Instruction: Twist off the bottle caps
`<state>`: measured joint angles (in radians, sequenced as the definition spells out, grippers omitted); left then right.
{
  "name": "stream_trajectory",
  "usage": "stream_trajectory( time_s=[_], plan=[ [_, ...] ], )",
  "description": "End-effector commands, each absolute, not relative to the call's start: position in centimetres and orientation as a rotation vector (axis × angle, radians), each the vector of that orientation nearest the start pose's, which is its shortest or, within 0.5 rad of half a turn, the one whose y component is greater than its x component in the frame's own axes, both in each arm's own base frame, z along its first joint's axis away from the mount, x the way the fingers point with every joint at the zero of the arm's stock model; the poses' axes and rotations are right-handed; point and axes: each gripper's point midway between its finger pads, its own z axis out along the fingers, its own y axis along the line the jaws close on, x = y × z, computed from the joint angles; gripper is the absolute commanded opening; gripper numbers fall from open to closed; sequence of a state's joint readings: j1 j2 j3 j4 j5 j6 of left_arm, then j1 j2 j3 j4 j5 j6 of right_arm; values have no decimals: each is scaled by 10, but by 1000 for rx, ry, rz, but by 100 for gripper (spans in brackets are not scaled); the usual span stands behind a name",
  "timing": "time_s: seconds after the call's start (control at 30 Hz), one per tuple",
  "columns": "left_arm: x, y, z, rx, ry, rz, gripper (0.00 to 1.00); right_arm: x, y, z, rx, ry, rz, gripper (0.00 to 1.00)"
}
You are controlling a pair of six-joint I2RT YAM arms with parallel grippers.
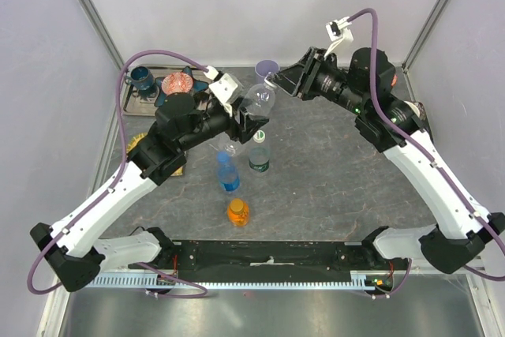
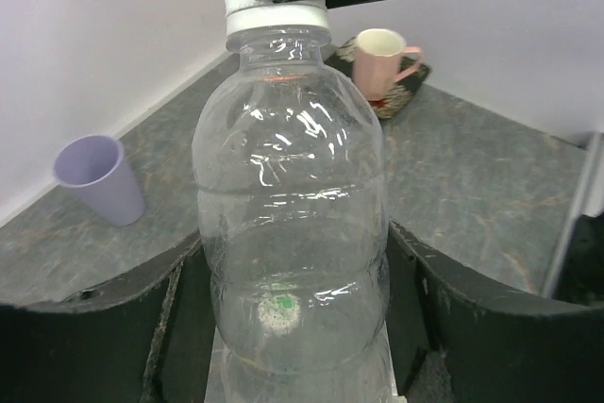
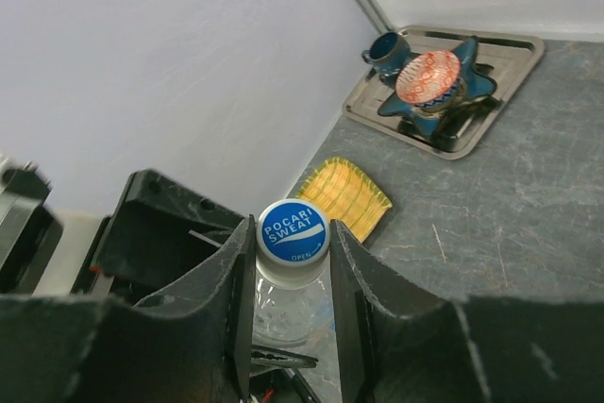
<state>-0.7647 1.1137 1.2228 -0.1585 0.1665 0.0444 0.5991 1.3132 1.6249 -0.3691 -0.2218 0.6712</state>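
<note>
**Top external: clear bottle gripped at both ends, off the surface**

Top external view: the plain clear bottle (image 1: 258, 102) is held tilted above the surface (image 1: 331, 187), toward the far wall. Its body is clenched by the left fingers (image 2: 90, 337). Its blue cap (image 3: 293, 231) is clamped between the right fingers (image 3: 373, 313), which touch both sides of the cap. The cap is seated on the neck.

The purple cup (image 1: 267, 67) is stood at the far edge, far below the right fingers. Three more bottles are stood upright mid-surface, nearer the arm bases than the held one: green-label bottle (image 1: 259, 153), blue-label bottle (image 1: 228, 173) just beside it, and orange bottle (image 1: 238, 211) closest to the near edge. Caps are on all three.

The tray (image 3: 514, 44) is set in the far-left corner, with a blue cup (image 1: 143, 78) and a patterned dish (image 1: 177, 83) on it. The yellow mat (image 1: 136, 144) is seen at the left edge, partly covered by the left arm. The pink mug (image 2: 382, 63) is seen on a dark mat against the wall in the left wrist view. Wide bare surface is available right of centre, under the right arm.
</note>
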Motion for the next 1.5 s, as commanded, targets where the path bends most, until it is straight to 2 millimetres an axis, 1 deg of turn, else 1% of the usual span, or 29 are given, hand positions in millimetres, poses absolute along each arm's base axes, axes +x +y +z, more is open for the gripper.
stream_trajectory(
  time_s=[0.0,0.03,0.07,0.13,0.17,0.2,0.23,0.27,0.3,0.33,0.37,0.4,0.43,0.47,0.6,0.63,0.7,0.73,0.87,1.0,1.1,1.17,1.2,1.27,1.3,1.33,1.37,1.43,1.47],
  plan=[
    [190,-308,440,948,1247,-1059,25,265,291,478,-353,1623,1212,0],
    [185,-309,440,972,1243,-1098,25,262,291,480,-374,1611,1215,0],
    [169,-311,442,1029,1224,-1193,25,255,291,484,-406,1595,1232,0],
    [164,-309,448,1063,1209,-1264,25,249,290,486,-444,1571,1234,0],
    [152,-308,449,1102,1203,-1353,25,243,288,489,-458,1558,1241,0],
    [148,-306,454,1114,1172,-1382,25,238,289,488,-488,1551,1252,0],
    [151,-302,458,1116,1156,-1400,25,234,289,490,-516,1534,1254,0],
    [141,-298,457,1149,1164,-1486,25,228,287,494,-535,1513,1260,0],
    [139,-296,462,1167,1117,-1501,25,221,288,494,-579,1499,1282,0],
    [142,-294,461,1171,1127,-1523,25,216,288,494,-617,1478,1282,0],
    [134,-291,459,1205,1146,-1592,25,210,287,497,-644,1456,1288,0],
    [132,-290,463,1233,1107,-1598,25,200,288,497,-701,1430,1314,0],
    [133,-290,460,1251,1117,-1624,25,194,288,499,-734,1403,1322,0],
    [128,-288,459,1277,1132,-1667,25,185,285,502,-770,1364,1329,0],
    [124,-286,457,1321,1121,-1712,25,156,284,502,-909,1234,1387,0],
    [123,-286,459,1336,1090,-1703,25,145,281,503,-959,1198,1406,0],
    [122,-286,456,1346,1107,-1728,25,139,281,499,-1012,1171,1410,0],
    [122,-286,454,1344,1122,-1744,25,130,280,497,-1060,1151,1425,0],
    [123,-287,450,1364,1097,-1752,25,116,279,486,-1181,1091,1443,0],
    [129,-291,445,1358,1106,-1774,24,112,281,470,-1248,1080,1468,0],
    [129,-291,442,1365,1117,-1786,22,115,282,462,-1251,1098,1474,0],
    [129,-291,441,1370,1119,-1784,22,119,282,465,-1212,1110,1452,0],
    [130,-291,439,1366,1134,-1790,22,127,283,469,-1156,1128,1423,3],
    [134,-293,438,1365,1133,-1775,22,137,279,479,-1063,1155,1381,23],
    [137,-293,439,1352,1138,-1765,22,144,277,484,-1008,1175,1352,29],
    [142,-294,434,1336,1161,-1755,23,168,271,492,-865,1221,1267,32],
    [144,-294,438,1304,1158,-1732,24,177,267,496,-807,1242,1227,42],
    [156,-297,433,1244,1188,-1673,25,199,255,505,-659,1294,1138,50],
    [156,-295,438,1231,1184,-1639,26,203,251,510,-627,1298,1118,60]
  ],
)
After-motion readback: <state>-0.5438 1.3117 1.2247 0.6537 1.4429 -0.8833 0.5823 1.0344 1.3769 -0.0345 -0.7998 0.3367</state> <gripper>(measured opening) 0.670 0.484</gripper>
